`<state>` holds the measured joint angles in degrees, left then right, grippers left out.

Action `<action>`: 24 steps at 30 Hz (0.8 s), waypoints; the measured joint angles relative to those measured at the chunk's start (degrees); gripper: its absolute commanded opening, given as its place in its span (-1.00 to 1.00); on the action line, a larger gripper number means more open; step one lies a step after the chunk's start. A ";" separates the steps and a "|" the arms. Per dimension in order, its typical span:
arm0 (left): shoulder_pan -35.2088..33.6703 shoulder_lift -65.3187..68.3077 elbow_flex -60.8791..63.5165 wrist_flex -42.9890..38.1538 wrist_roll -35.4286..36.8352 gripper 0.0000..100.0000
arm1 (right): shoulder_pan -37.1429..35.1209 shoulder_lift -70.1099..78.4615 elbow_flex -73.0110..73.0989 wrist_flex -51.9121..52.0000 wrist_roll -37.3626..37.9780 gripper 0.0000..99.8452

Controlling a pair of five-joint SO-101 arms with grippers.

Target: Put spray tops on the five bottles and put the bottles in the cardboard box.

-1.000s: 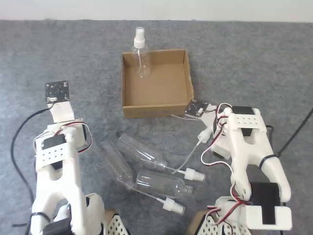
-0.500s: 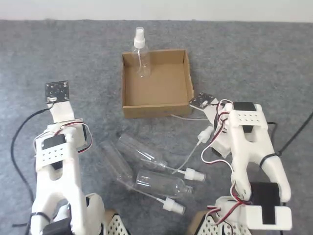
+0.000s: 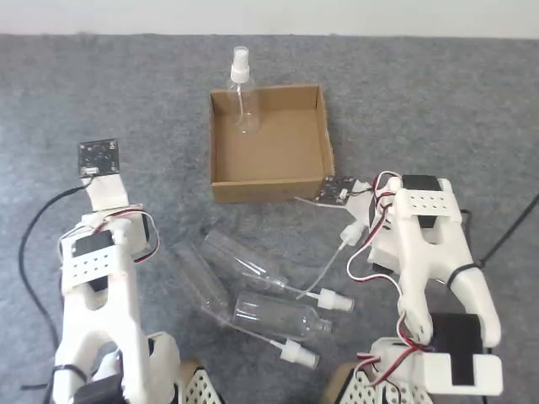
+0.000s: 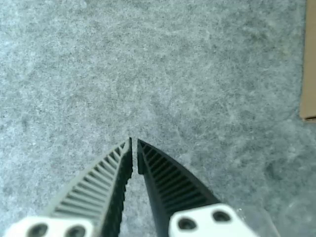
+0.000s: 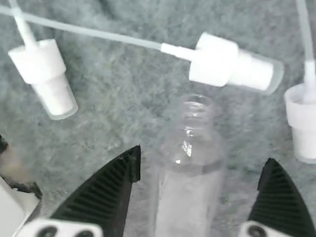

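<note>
A capped clear bottle [image 3: 242, 93] stands in the far left corner of the cardboard box [image 3: 323, 143]. Three uncapped bottles [image 3: 278, 316] lie on the carpet between the arms, with loose spray tops [image 3: 335, 300] among them. In the right wrist view my right gripper [image 5: 202, 158] is open, its fingers on either side of an uncapped clear bottle [image 5: 190, 168] lying on the carpet. Three spray tops [image 5: 232, 66] with dip tubes lie just beyond that bottle's neck. My left gripper [image 4: 133, 144] is shut over bare carpet with nothing in it.
Grey carpet [image 3: 438, 101] covers the table. One edge of the box [image 4: 310, 59] borders the left wrist view. The left arm [image 3: 97, 269] stands near the front left, the right arm [image 3: 425, 244] near the front right beside the box's corner. Cables trail from both arms.
The right arm's wrist has shifted a little away from the box's near right corner and back again. The bottles, spray tops and left arm have not moved.
</note>
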<state>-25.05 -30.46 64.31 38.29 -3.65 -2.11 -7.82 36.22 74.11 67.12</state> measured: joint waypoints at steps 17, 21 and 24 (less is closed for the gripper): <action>0.00 0.00 0.00 0.00 0.00 -0.97 | 0.18 0.00 2.55 -4.31 0.70 -0.62; 0.00 0.00 0.00 0.00 0.00 -0.97 | 0.18 0.00 2.55 -4.31 0.70 -0.62; 0.00 0.00 0.00 0.00 0.00 -0.97 | 0.18 0.00 2.55 -4.31 0.62 -0.62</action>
<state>-25.05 -30.46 64.31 38.29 -3.65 -1.93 -7.82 38.77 69.80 67.74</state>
